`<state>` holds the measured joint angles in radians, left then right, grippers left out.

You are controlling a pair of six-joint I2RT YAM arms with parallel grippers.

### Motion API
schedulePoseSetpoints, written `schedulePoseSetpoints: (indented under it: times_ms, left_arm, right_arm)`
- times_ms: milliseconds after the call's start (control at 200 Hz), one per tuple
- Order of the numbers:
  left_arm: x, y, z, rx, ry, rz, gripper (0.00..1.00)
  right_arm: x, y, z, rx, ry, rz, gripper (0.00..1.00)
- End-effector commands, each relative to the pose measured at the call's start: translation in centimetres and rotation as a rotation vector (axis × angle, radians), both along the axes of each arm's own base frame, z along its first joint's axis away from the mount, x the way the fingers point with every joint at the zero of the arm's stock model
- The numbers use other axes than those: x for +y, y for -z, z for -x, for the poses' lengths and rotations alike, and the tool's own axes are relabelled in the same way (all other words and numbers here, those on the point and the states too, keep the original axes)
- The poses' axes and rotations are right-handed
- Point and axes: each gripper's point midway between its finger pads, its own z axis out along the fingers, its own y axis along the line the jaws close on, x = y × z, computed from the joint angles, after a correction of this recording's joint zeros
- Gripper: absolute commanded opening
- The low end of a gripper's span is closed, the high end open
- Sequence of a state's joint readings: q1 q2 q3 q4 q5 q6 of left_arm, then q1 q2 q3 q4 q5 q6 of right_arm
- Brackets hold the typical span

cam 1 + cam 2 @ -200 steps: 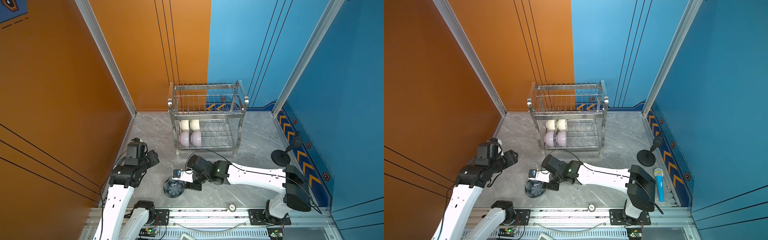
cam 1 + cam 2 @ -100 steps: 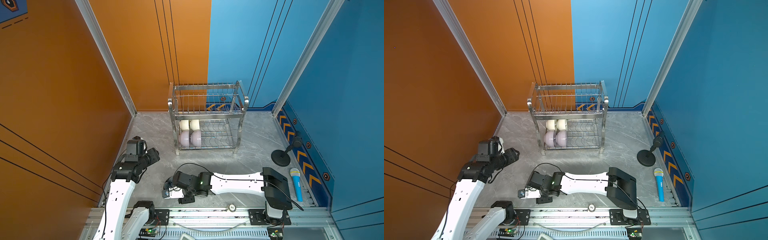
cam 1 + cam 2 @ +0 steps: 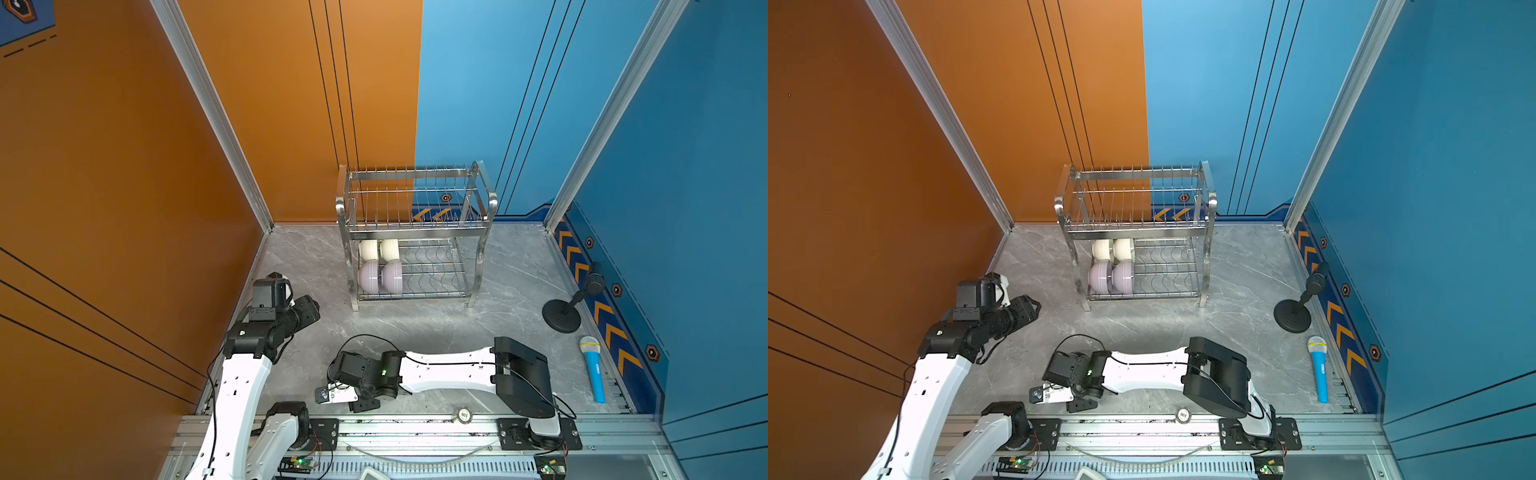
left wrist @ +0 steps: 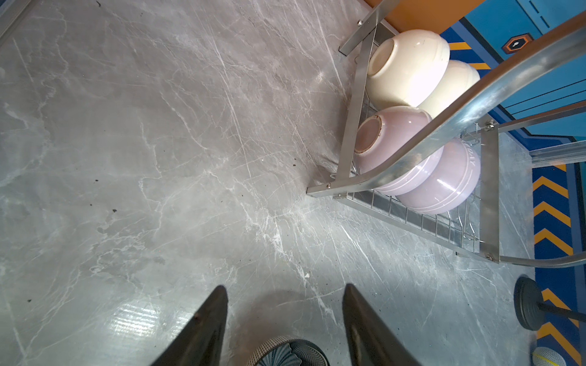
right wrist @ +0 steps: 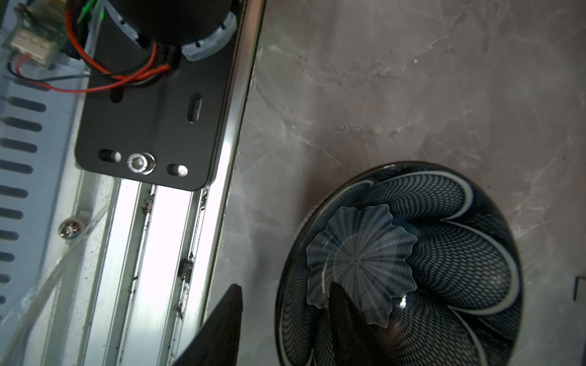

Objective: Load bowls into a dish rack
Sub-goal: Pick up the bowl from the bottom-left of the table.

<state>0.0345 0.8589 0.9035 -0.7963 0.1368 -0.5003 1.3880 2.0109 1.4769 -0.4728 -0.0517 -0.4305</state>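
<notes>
Here, dark bowl (image 5: pixel 444 250), netted petal pattern

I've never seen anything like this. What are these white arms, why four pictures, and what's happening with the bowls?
These are two robot arms, each ending in a two-fingered pincer. Two pictures look down on the whole scene from overhead; the other two come from cameras on the arms' wrists. On the grey table stands a steel dish rack, with two cream bowls and two lilac bowls on edge in its lower tier. A blue microphone and a black stand sit off to one side. The left pincer is open and empty. The right pincer straddles the rim of a dark patterned bowl on the table, one finger inside, one outside, not yet gripping.
</notes>
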Motion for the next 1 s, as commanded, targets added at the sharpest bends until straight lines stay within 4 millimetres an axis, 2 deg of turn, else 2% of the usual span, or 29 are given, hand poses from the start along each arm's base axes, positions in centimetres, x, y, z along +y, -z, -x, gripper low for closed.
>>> schedulePoseSetpoints:
  times_ms: [0,360,601,806,991]
  left_arm:
    - [-0.1,0.3,0.0,-0.003,0.021,0.004,0.59]
    - [0.3,0.6,0.0,0.003,0.009,0.012,0.59]
    - [0.4,0.7,0.1,0.007,0.004,0.016,0.59]
    - [0.6,0.9,0.1,0.012,-0.001,0.015,0.59]
    - [0.7,0.9,0.0,0.016,-0.003,0.015,0.59]
  right_arm:
    - [0.1,0.2,-0.2,-0.027,-0.007,0.024,0.43]
    - [0.4,0.9,-0.6,-0.043,-0.003,0.038,0.27]
    - [0.2,1.0,-0.7,-0.053,-0.005,0.043,0.08]
    - [0.1,0.5,-0.7,-0.036,0.004,0.016,0.04]
    - [0.2,-0.9,-1.1,0.034,0.043,-0.05,0.03]
